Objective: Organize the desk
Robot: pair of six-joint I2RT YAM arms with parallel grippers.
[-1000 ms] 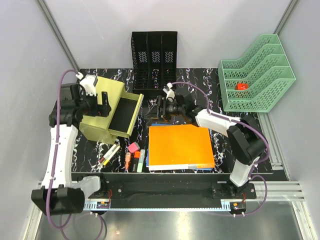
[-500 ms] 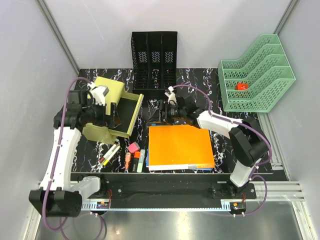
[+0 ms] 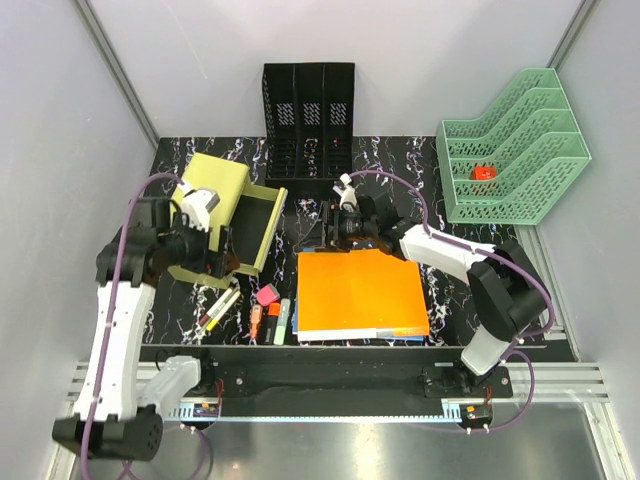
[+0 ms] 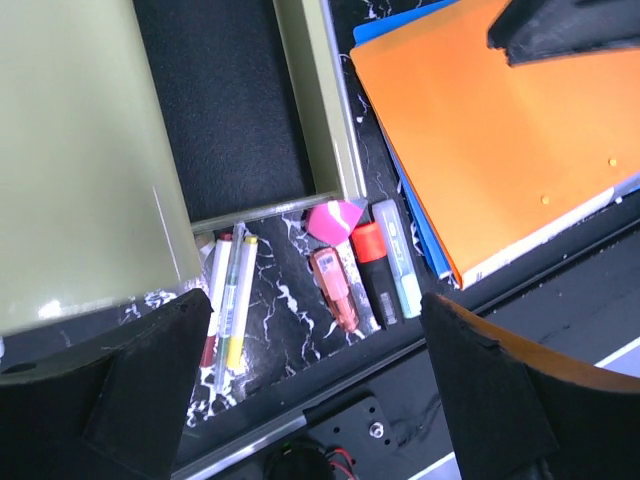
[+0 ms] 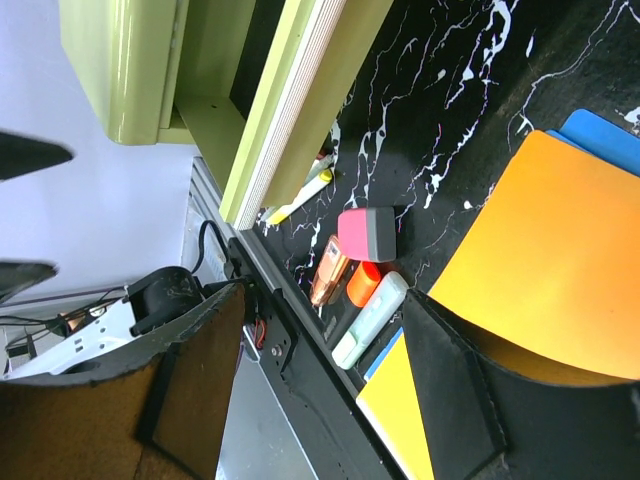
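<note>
The desk (image 3: 400, 160) is black with white veins. An olive drawer box (image 3: 215, 190) stands at its left, its drawer (image 4: 240, 100) pulled out and empty. My left gripper (image 3: 216, 254) hangs open over the box's near side, nothing between its fingers (image 4: 150, 385). Below it lie pens (image 4: 232, 310), a pink eraser (image 4: 335, 218) and highlighters (image 4: 372, 275). My right gripper (image 3: 335, 230) is open at the far left corner of the orange folder (image 3: 360, 290). One of its fingers (image 5: 450, 390) is over the folder's edge.
A black mesh file holder (image 3: 308, 120) stands at the back centre. A green tiered tray (image 3: 515, 145) at the back right holds a small red item (image 3: 484, 172). A blue folder (image 5: 600, 130) lies under the orange one. The black rail (image 3: 330, 375) runs along the near edge.
My left arm has swung from over the drawer box toward its near side, lower in view. My right gripper has shifted slightly toward the orange folder's far corner.
</note>
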